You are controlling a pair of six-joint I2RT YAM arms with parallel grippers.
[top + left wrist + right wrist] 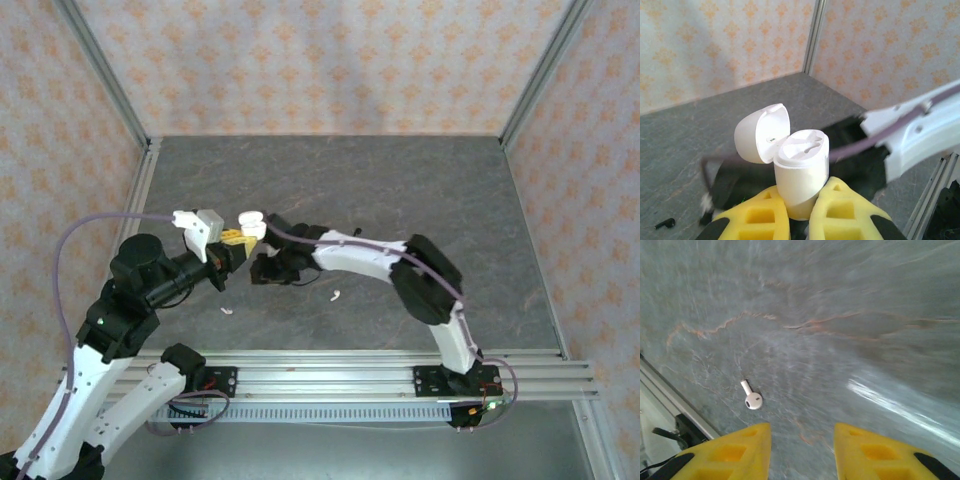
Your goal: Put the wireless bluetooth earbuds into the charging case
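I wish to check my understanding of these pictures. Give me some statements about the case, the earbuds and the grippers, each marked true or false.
1. The left gripper holds a white case. True.
2. The lid of the case is closed. False: it stands open.
3. The right gripper holds a white earbud. False: its jaws are apart and empty, and the earbud lies on the table.
4. A black earbud lies on the table. True.

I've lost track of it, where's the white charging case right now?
The white charging case is gripped, lid open, in the left gripper; in the top view it is left of centre, close to the right arm's wrist.
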